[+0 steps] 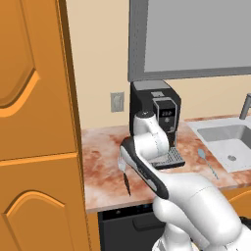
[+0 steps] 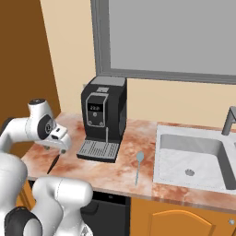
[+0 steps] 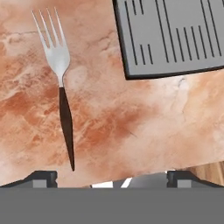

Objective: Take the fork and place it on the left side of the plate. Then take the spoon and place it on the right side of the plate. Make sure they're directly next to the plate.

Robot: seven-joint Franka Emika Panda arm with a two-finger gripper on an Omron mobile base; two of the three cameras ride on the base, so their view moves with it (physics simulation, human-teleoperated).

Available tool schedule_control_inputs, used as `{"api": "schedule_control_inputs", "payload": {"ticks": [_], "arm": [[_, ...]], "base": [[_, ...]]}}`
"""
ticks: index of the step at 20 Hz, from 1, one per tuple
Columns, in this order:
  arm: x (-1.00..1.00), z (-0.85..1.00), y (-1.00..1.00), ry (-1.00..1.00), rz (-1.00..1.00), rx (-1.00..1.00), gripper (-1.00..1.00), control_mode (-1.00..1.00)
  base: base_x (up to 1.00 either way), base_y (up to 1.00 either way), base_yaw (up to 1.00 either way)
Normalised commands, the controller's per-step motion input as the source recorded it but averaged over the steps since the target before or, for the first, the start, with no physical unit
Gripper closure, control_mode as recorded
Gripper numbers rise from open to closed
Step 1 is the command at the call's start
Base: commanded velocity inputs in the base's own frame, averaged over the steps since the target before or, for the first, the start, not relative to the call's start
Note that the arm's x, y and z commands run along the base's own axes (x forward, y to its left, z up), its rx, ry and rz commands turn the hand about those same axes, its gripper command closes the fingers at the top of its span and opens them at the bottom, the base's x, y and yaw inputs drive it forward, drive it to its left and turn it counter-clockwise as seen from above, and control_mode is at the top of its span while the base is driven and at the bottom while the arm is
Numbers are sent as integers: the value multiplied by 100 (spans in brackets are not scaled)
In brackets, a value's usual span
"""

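Note:
The fork (image 3: 62,83) has silver tines and a slim black handle. It lies flat on the marbled counter left of the coffee machine, also seen as the fork (image 1: 125,176) and fork (image 2: 53,164). My gripper (image 3: 113,177) hovers above the counter, open and empty, its tips just past the handle's end and the fork off to the left between them. The all-silver spoon (image 1: 206,162) lies between the coffee machine and the sink, seen again as the spoon (image 2: 138,166). The plate is out of view.
A black coffee machine (image 1: 155,117) stands at the back of the counter, its drip tray (image 3: 170,35) close to the fork. The sink (image 2: 193,156) is at the right. A tall orange cabinet (image 1: 34,122) borders the counter's left end. The counter's front edge (image 3: 205,168) is near.

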Motion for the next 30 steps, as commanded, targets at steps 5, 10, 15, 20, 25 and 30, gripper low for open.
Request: {"api": "schedule_control_inputs", "payload": {"ticks": [5,10,15,20,25,30], "arm": [[3,-33,18,4,0,0,-100,-100],[0,-19,9,0,1,0,-100,-100],[0,-16,10,2,3,0,-100,-100],[13,-20,17,3,0,0,-100,-100],[24,-25,22,3,0,0,-100,-100],[27,-20,12,1,0,0,-100,-100]], "base": [[0,0,0],[0,0,0],[0,0,0],[0,0,0],[0,0,0],[0,0,0]]}}
